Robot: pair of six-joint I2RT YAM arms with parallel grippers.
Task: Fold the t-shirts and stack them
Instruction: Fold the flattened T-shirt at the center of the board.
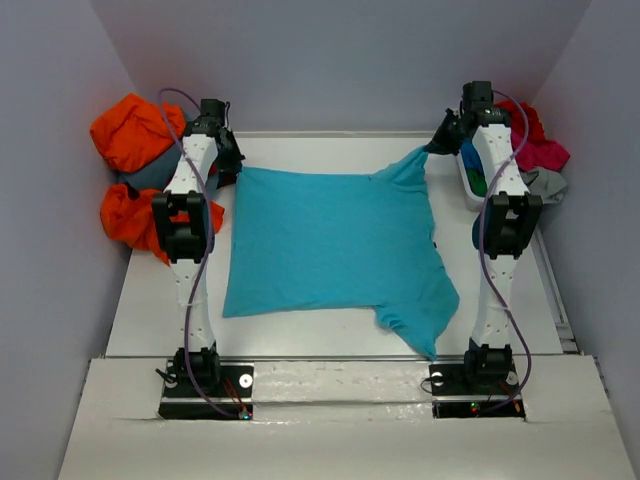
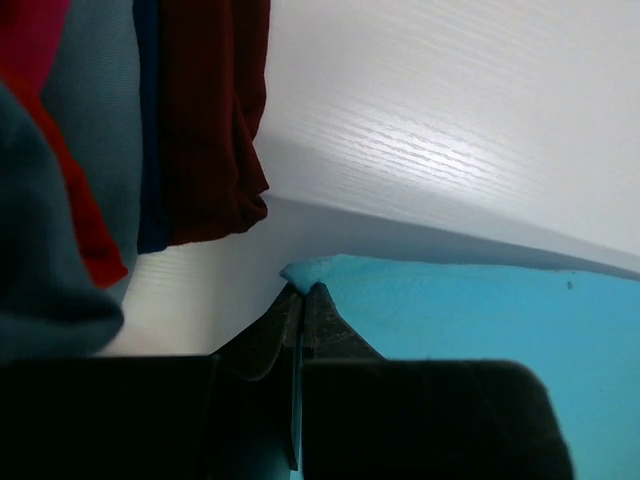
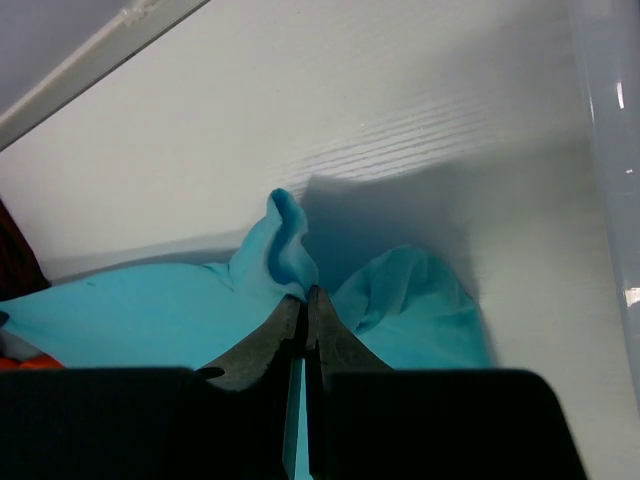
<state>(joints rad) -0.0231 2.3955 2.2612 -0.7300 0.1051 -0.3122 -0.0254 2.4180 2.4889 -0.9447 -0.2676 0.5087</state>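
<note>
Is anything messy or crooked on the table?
Yes. The turquoise shirt is not lying flat. Its far right corner is pinched up into a peak by the right jaws. Its near right corner is rumpled and sticks out crookedly. The left side lies smooth.

The white tabletop (image 1: 300, 335) carried a turquoise t-shirt (image 1: 320, 240) spread mostly flat, with orange t-shirts (image 1: 135, 135) heaped at its left edge.

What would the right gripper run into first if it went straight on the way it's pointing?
The right gripper, jaws shut on the turquoise t-shirt, would first push into that shirt's bunched fold at its tips. Beyond it, probably the white table, though depth is unclear.
</note>
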